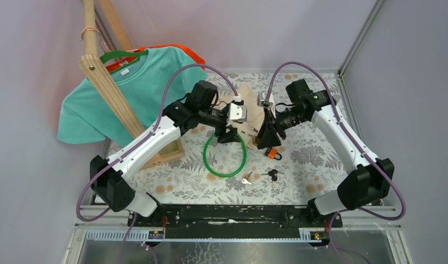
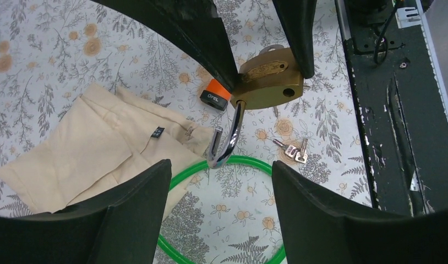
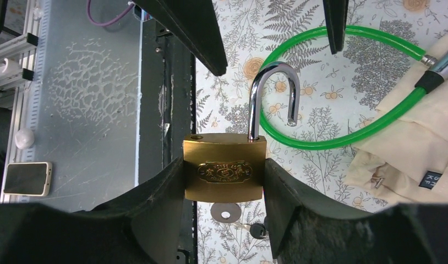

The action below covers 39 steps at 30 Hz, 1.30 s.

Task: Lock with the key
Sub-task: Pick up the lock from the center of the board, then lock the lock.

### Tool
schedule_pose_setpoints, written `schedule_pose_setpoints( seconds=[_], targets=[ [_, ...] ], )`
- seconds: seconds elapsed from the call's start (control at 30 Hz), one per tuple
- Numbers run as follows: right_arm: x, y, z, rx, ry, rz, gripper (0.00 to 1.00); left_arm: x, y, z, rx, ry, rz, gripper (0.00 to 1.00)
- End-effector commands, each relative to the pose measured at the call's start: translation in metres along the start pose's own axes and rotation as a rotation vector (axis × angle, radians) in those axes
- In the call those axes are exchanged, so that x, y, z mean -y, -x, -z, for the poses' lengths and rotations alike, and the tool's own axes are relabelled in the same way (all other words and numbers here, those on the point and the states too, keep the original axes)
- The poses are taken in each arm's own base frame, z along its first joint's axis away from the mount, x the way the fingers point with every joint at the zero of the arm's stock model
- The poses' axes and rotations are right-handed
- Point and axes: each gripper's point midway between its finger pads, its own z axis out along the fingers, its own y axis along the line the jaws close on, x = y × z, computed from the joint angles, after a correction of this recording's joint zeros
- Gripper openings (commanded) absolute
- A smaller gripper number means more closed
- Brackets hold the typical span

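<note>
My right gripper (image 3: 224,168) is shut on a brass padlock (image 3: 224,175) and holds it by the body above the table. Its steel shackle (image 3: 272,91) is open and points towards my left gripper. The padlock also shows in the left wrist view (image 2: 268,82). My left gripper (image 2: 219,214) is open and empty, just short of the shackle tip (image 2: 219,154), above a green cable loop (image 2: 238,160). Silver keys (image 2: 292,150) lie on the table near the loop. In the top view the grippers (image 1: 228,136) (image 1: 264,138) face each other mid-table, with keys (image 1: 246,180) in front of them.
A beige cloth (image 2: 95,148) lies behind the loop. An orange-and-black lock (image 1: 274,154) sits by the right gripper and a black-headed key (image 1: 273,174) lies nearby. A teal shirt (image 1: 128,99) hangs on a wooden stand (image 1: 114,93) at back left. The black base rail (image 1: 233,214) runs along the near edge.
</note>
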Motion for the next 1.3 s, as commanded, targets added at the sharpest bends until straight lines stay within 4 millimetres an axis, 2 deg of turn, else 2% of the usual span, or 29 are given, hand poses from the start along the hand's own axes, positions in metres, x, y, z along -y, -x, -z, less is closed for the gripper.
schedule_pose_setpoints(
  seconds=[0.0,0.33,0.7,0.87,1.07,1.27],
  targets=[
    [-0.023,0.029,0.006,0.085,0.058,0.069,0.00,0.008,0.008,-0.005,0.024,-0.048,-0.057,0.72],
    [-0.026,0.033,0.003,0.097,0.076,0.069,0.00,0.011,0.001,-0.022,-0.031,-0.045,-0.099,0.53],
    [-0.024,0.028,0.001,0.094,0.073,0.059,0.00,0.008,-0.013,-0.021,-0.086,-0.010,-0.136,0.40],
    [-0.023,0.029,0.000,0.094,0.071,0.058,0.00,0.008,-0.016,-0.021,-0.099,-0.003,-0.143,0.25],
    [-0.014,0.027,-0.001,0.083,0.036,0.034,0.01,0.014,-0.006,-0.022,-0.070,-0.022,-0.110,0.01],
    [-0.002,0.028,-0.001,0.081,-0.025,0.034,0.08,0.020,-0.002,-0.020,-0.050,-0.031,-0.064,0.00]
  ],
)
